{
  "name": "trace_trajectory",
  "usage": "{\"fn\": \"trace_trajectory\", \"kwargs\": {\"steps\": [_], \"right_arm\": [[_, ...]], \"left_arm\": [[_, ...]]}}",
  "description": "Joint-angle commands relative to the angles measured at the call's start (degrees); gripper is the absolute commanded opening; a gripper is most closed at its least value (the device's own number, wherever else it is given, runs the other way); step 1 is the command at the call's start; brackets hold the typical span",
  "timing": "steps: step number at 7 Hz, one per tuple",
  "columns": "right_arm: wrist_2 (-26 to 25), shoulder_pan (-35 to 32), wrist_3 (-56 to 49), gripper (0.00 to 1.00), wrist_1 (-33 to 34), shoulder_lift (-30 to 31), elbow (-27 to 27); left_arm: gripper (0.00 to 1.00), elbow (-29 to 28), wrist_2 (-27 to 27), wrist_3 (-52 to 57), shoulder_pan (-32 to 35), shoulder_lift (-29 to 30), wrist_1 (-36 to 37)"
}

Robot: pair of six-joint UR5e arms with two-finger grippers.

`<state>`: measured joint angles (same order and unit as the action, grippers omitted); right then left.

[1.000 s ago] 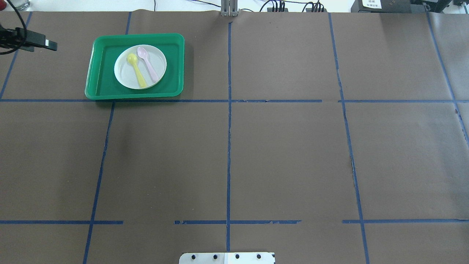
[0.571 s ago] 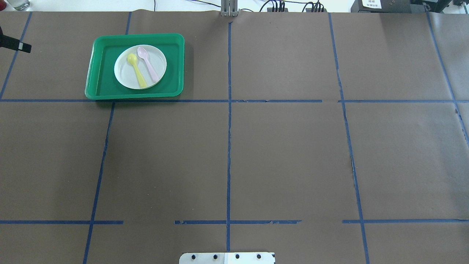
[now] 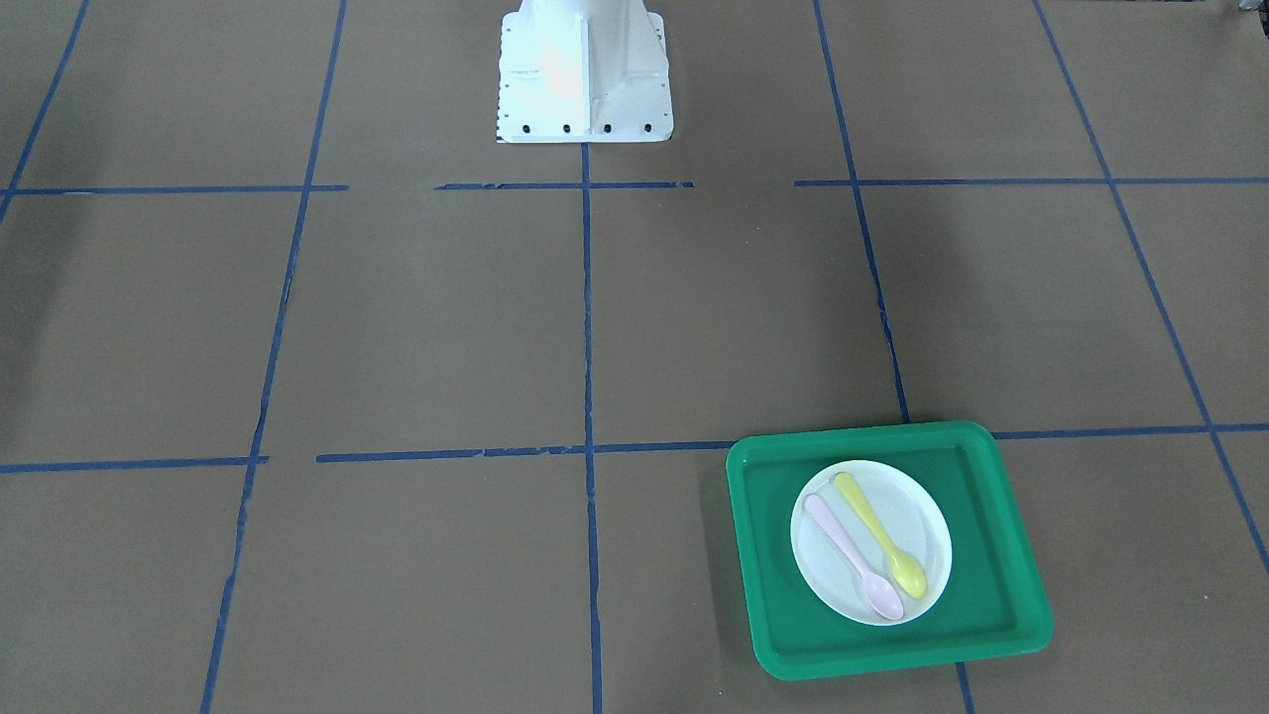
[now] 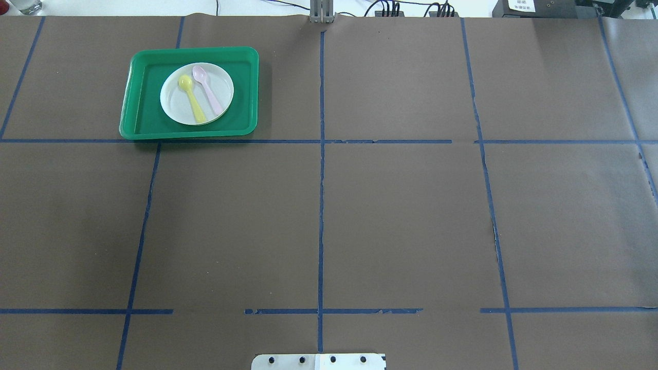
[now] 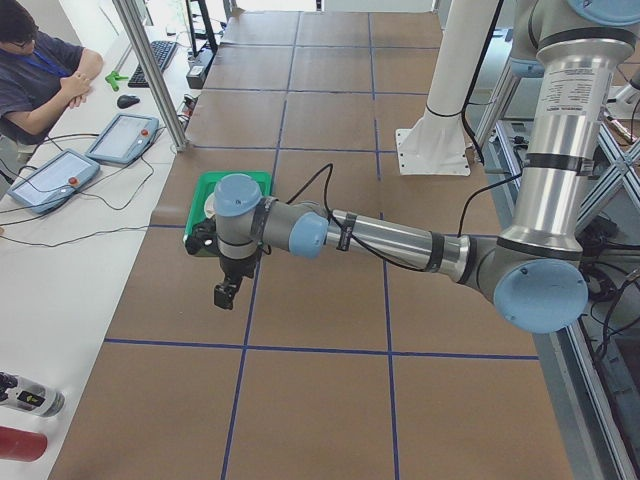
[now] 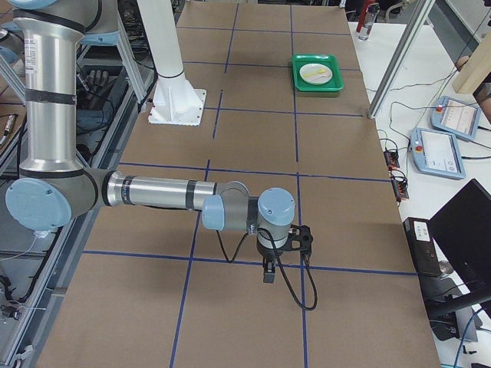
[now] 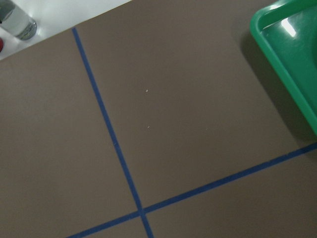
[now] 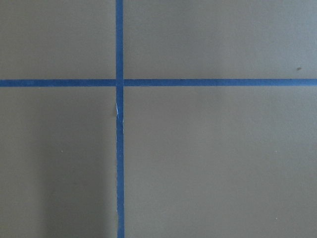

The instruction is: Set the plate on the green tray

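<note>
The small white plate (image 4: 177,105) lies inside the green tray (image 4: 146,97) at the table's far left, with a yellow spoon (image 4: 193,100) and a pink spoon (image 4: 208,90) on it. The plate (image 3: 917,516) and the tray (image 3: 783,555) also show in the front view. The tray's corner (image 7: 292,54) shows in the left wrist view. My left gripper (image 5: 225,295) hangs above the table just off the tray's outer side; it is open. My right gripper (image 6: 268,274) hangs far from the tray at the other end; I cannot tell its state.
The robot's white base (image 3: 583,69) stands at the middle of the near edge. A glass (image 7: 17,22) stands off the brown paper near the tray's corner. An operator (image 5: 40,70) and teach pendants (image 5: 120,135) are at the side bench. A metal post (image 5: 150,70) rises beside the tray.
The left gripper, seen at the overhead view's left edge earlier, has moved left out of that view. The plate, spoons and tray have not moved.
</note>
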<state>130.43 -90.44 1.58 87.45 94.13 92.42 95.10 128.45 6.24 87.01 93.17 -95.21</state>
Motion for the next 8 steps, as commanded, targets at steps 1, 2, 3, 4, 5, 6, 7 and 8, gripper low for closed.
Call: {"fn": "trace_trajectory", "kwargs": {"steps": [1, 2, 3, 4, 5, 6, 7, 8], "right_arm": [[0.0, 0.0, 0.0, 1.00, 0.0, 0.0, 0.0], [0.0, 0.0, 0.0, 1.00, 0.0, 0.0, 0.0], [0.0, 0.0, 0.0, 1.00, 0.0, 0.0, 0.0], [0.0, 0.0, 0.0, 1.00, 0.0, 0.0, 0.0], [0.0, 0.0, 0.0, 1.00, 0.0, 0.0, 0.0], [0.0, 0.0, 0.0, 1.00, 0.0, 0.0, 0.0], [0.0, 0.0, 0.0, 1.00, 0.0, 0.0, 0.0], [0.0, 0.0, 0.0, 1.00, 0.0, 0.0, 0.0]], "left_arm": [[1.00, -0.1, 0.2, 0.3, 4.4, -7.1, 0.1], [1.00, 0.0, 1.9, 0.2, 4.4, -9.5, 0.1], [1.00, 0.1, 4.3, -0.2, 4.4, -10.2, 0.3], [1.00, -0.3, 5.2, -0.4, 4.4, -10.2, 0.5], [1.00, -0.3, 5.2, -3.6, 4.3, -10.1, 0.5], [1.00, -0.4, 5.2, -4.3, 4.3, -10.0, 0.5], [1.00, -0.2, 5.3, -4.5, 4.3, -10.0, 0.5], [1.00, -0.2, 5.3, -4.5, 4.3, -10.0, 0.5]]}}
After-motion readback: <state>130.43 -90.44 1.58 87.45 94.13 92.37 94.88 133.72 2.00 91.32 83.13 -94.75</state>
